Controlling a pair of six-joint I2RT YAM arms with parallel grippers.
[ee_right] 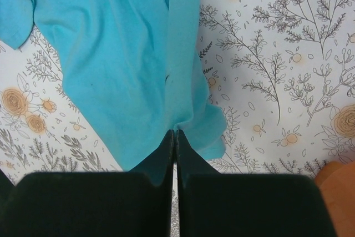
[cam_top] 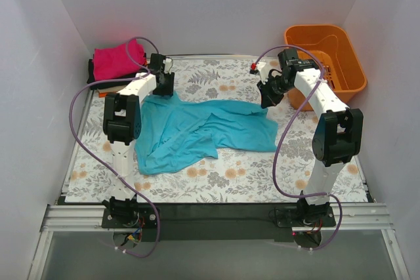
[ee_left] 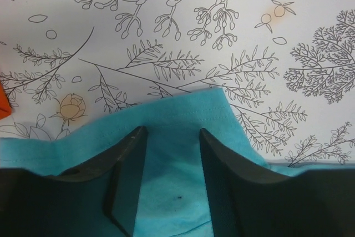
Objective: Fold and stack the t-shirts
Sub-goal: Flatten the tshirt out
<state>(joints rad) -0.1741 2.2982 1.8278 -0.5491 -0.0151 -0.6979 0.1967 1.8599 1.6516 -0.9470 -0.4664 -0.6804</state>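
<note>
Right fingers [ee_right: 163, 162] pinching teal t-shirt [ee_right: 111, 54], left fingers [ee_left: 130, 170] apart over its edge

Plain white walls [cam_top: 210, 4] enclose a table [cam_top: 216, 217] covered in floral-print cloth [cam_top: 262, 176].

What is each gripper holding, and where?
Right gripper pinches the soft teal cloth t-shirt at an edge fold. Left gripper, open over its hem, holds nothing.

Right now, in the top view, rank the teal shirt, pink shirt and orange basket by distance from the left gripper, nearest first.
1. The teal t-shirt, directly under the left gripper.
2. The pink t-shirt, in the back-left corner.
3. The orange basket, at the far back right.
</note>
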